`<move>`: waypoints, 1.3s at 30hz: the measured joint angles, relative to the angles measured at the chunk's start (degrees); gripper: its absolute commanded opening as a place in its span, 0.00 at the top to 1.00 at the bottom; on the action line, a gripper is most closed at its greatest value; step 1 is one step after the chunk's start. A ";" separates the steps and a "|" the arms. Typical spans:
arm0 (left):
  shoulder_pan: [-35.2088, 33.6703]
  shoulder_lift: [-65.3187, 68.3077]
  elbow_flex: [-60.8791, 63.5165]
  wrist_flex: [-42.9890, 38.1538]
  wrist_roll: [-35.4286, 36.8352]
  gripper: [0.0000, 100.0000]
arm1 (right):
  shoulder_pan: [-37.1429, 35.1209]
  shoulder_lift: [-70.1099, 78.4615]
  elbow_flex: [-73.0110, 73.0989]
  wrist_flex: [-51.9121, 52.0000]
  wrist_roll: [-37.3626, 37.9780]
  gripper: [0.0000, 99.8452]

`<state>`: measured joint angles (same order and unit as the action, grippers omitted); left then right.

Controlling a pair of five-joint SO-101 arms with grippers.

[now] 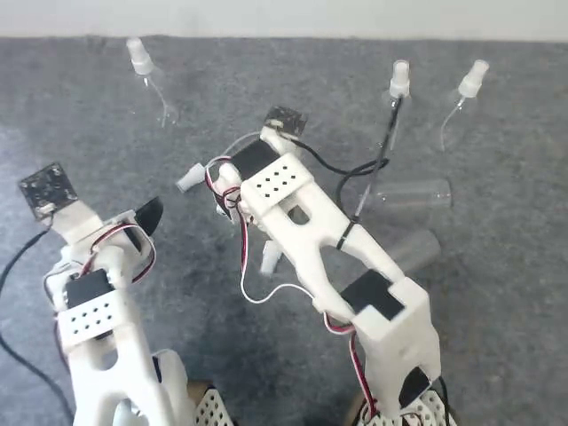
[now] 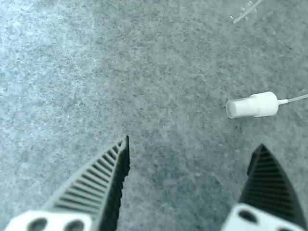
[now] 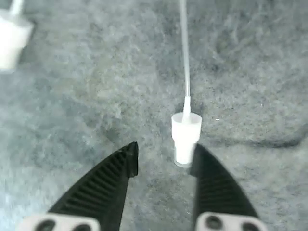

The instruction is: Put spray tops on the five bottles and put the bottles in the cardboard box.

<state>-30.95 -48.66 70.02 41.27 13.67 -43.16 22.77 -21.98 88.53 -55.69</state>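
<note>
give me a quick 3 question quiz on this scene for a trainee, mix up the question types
1. True or false: the right gripper is shut on the white plastic spray top by its fingertips.
2. The two clear plastic bottles beside the right arm are: A) standing upright, B) lying on their sides on the grey carpet, C) packed in a box.
3. Fill in: the left gripper is ___.

Key: 1 false, it is open and the top lies loose on the carpet; 2 B; 3 open.
</note>
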 measured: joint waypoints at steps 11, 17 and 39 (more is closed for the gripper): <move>0.00 0.00 0.00 0.00 0.00 0.64 | 7.21 -4.48 0.00 1.32 33.49 0.98; 0.00 0.00 0.00 0.00 0.00 0.64 | 8.26 -1.32 0.00 -2.99 46.68 0.98; 0.00 0.00 0.00 0.00 0.00 0.64 | 13.19 18.11 0.00 -19.16 57.76 0.98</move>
<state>-30.95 -48.66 70.02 41.27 13.67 -29.98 40.88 -21.98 69.36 2.07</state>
